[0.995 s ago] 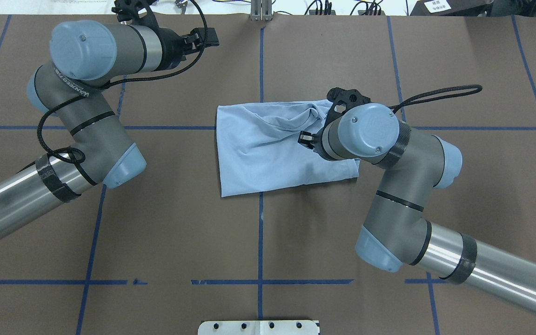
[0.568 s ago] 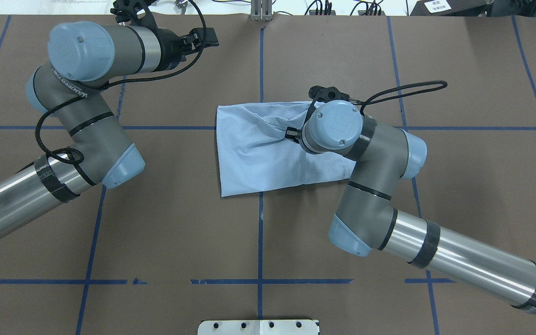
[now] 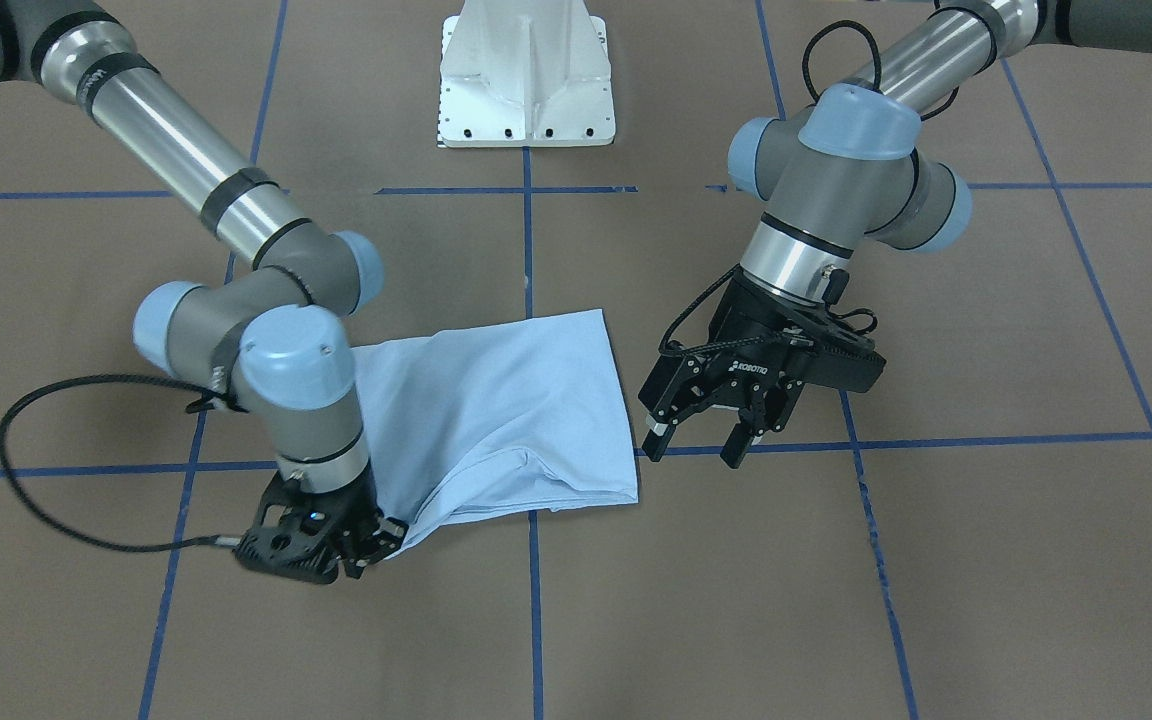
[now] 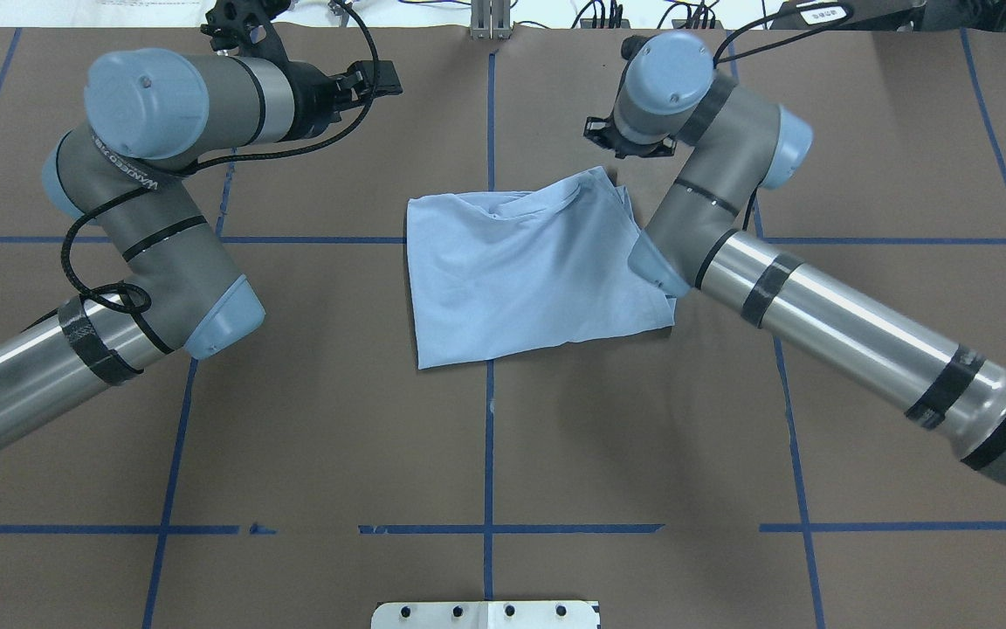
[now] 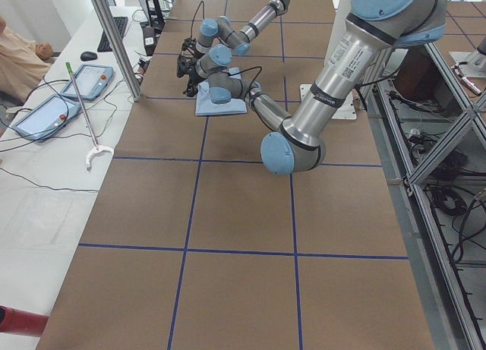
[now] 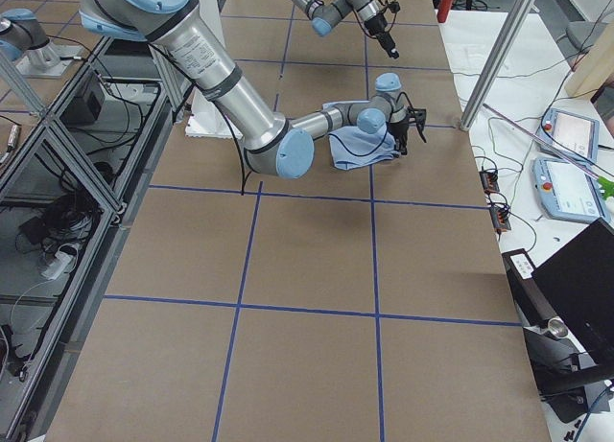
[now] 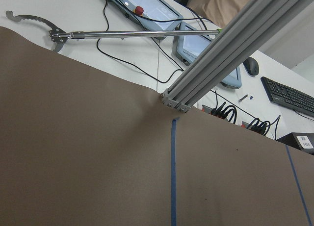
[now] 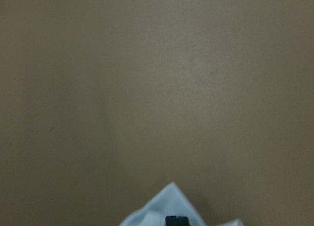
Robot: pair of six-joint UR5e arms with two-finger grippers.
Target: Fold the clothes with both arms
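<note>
The left tool [image 3: 696, 445] hung spread above the counter [image 4: 311, 419], clear of the T-shirt [image 4: 529, 271], which lay half-folded at its middle. The cloth looked light and limp, likely best taken at corners or hems. The right tool [image 3: 376, 538] was shut just past one corner. The overhead view showed that corner lying free of the tool.
</note>
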